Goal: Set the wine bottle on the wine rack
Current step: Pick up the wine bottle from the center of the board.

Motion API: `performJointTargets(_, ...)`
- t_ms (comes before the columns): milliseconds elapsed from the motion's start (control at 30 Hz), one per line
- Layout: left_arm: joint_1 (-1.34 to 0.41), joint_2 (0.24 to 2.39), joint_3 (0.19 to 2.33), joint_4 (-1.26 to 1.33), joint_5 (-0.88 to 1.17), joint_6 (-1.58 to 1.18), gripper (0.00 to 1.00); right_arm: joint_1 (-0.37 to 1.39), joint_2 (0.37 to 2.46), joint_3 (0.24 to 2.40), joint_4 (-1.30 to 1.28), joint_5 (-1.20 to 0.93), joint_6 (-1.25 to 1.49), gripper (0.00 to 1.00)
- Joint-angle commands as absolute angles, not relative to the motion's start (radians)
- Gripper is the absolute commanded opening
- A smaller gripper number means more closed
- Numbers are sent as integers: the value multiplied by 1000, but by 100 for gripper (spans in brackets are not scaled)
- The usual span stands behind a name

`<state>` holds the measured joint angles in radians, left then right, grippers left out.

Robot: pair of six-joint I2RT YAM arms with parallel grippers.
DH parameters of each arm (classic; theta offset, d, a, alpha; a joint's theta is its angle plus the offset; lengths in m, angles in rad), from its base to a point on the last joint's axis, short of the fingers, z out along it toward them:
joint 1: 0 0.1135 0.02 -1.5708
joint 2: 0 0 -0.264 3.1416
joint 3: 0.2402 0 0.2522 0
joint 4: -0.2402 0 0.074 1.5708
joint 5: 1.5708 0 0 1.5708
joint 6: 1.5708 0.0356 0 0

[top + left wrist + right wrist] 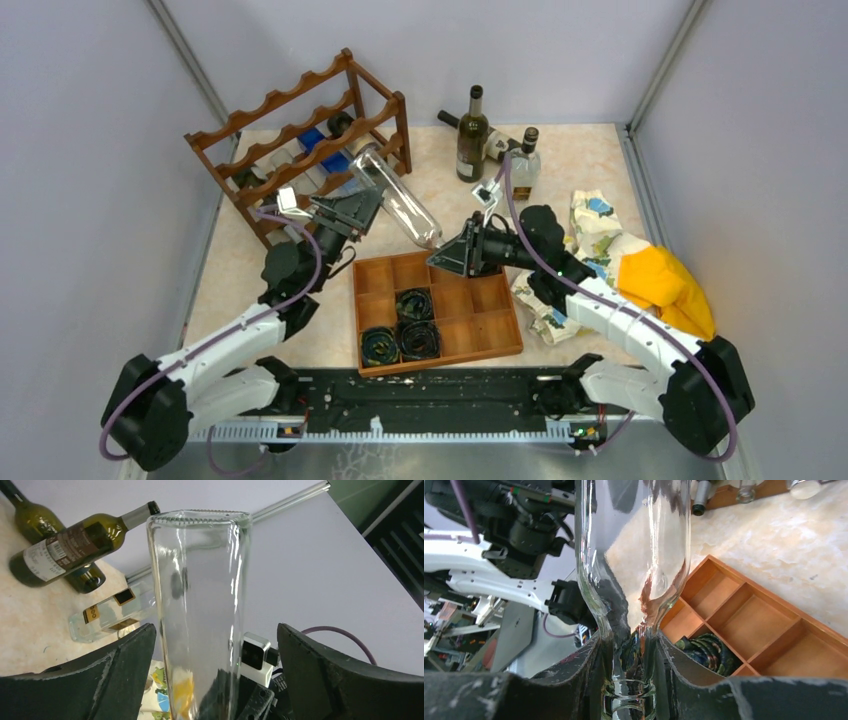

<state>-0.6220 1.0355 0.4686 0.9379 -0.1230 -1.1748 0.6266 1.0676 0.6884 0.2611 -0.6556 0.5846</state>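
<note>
Right claw (448,256) pinches the wine bottle (400,200) by its neck, left claw (215,665) gapes open around the body, base aimed eleven o'clock at the wine rack (300,130).

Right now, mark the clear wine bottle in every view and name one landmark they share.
Top external: clear wine bottle slants at centre, between wine rack and tray.
Left wrist: clear wine bottle at centre, between the left gripper's open fingers.
Right wrist: clear wine bottle at top centre, neck pinched by the right gripper.
Shared landmark: beige tabletop.
</note>
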Motion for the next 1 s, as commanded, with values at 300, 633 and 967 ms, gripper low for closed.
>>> performJointTargets(300,-624,789,529,269,-251,-993,99,550,1034,703,383,-677,594,0)
performJointTargets(633,-602,750,773,75,-170,-647,98,518,1118,806,138,-668,279,0)
performJointTargets(967,-577,925,1166,-200,-143,-310,98,511,1264,895,127,-664,218,0)
